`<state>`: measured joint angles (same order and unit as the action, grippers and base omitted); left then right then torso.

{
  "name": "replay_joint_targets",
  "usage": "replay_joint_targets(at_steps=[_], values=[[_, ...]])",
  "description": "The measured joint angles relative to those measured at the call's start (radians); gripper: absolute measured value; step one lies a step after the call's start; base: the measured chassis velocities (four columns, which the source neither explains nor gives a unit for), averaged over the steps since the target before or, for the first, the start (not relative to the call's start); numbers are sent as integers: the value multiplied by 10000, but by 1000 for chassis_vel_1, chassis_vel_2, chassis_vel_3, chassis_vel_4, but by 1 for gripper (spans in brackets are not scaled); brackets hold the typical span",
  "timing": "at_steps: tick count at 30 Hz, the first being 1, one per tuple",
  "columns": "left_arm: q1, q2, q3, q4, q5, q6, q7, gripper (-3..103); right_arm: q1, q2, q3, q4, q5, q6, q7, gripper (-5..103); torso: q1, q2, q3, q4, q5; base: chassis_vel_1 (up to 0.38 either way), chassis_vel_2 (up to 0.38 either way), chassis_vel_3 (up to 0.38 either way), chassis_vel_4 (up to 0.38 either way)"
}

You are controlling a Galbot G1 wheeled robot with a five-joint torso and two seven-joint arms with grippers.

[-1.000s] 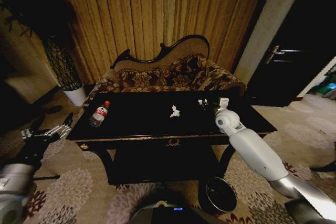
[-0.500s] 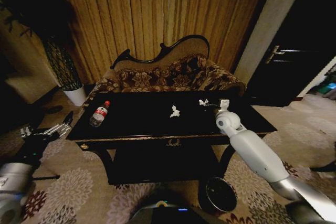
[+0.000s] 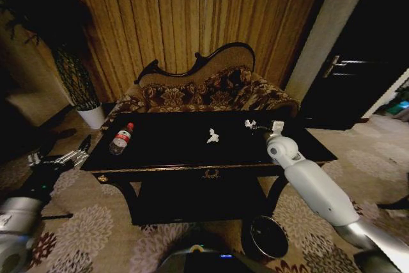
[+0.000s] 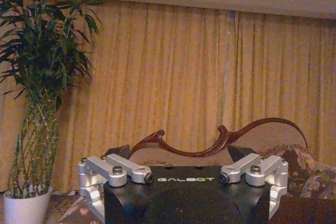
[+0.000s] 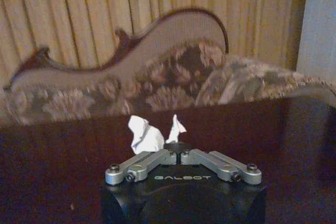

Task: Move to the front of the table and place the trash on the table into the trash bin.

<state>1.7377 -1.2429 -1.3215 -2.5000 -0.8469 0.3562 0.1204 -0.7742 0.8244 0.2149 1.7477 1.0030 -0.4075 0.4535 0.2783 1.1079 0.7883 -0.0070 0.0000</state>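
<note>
The glossy black table (image 3: pixel 179 155) stands right in front of me. On its left end lies a clear bottle (image 3: pixel 121 139) with a red cap. One white paper wad (image 3: pixel 213 135) rests near the middle. At the table's far right, my right gripper (image 3: pixel 260 126) is shut on a second paper wad (image 3: pixel 250 123). In the right wrist view that wad (image 5: pixel 145 135) sticks out past the closed gripper (image 5: pixel 180 151). My left gripper (image 3: pixel 71 155) hangs open off the table's left end, above its top, holding nothing. The round trash bin (image 3: pixel 268 237) sits on the floor by the table's front right leg.
A carved-back patterned sofa (image 3: pixel 204 91) stands behind the table against tan curtains. A tall plant in a white pot (image 3: pixel 92 114) is at the back left. A dark doorway (image 3: pixel 358 81) lies to the right. Patterned carpet surrounds the table.
My right gripper has drifted slightly to the right, and the paper wad has gone with it. The left gripper has stayed nearly still beside the table's left end.
</note>
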Motion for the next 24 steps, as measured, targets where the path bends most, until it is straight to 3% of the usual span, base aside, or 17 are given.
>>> replay_joint_targets(at_steps=[3, 7, 12, 24], values=[[-125, 3, 191, 0, 29, 0, -93, 100, -939, -180, 1003, 806, -144, 734, -587, 0, 1, 0, 0, -1, 1, 0, 0, 0, 0], [-235, 5, 326, 1, 49, -17, -269, 100, -1737, -312, 1769, 1417, -345, 1019, -913, 0, 0, 0, 0, -2, 0, 0, 0, 0, 0], [-558, 132, 619, 1, -11, -152, -656, 100, -3311, -482, 2844, 2174, -1381, 1689, -1633, 0, -1, 1, 0, -3, 2, 0, 0, 0, 0], [-760, 459, 670, 475, -182, 98, -704, 100, -5206, -313, 4597, 3647, -1565, 1755, -1971, 0, -1, 1, -1, 0, 0, 0, 0, 0, 0]])
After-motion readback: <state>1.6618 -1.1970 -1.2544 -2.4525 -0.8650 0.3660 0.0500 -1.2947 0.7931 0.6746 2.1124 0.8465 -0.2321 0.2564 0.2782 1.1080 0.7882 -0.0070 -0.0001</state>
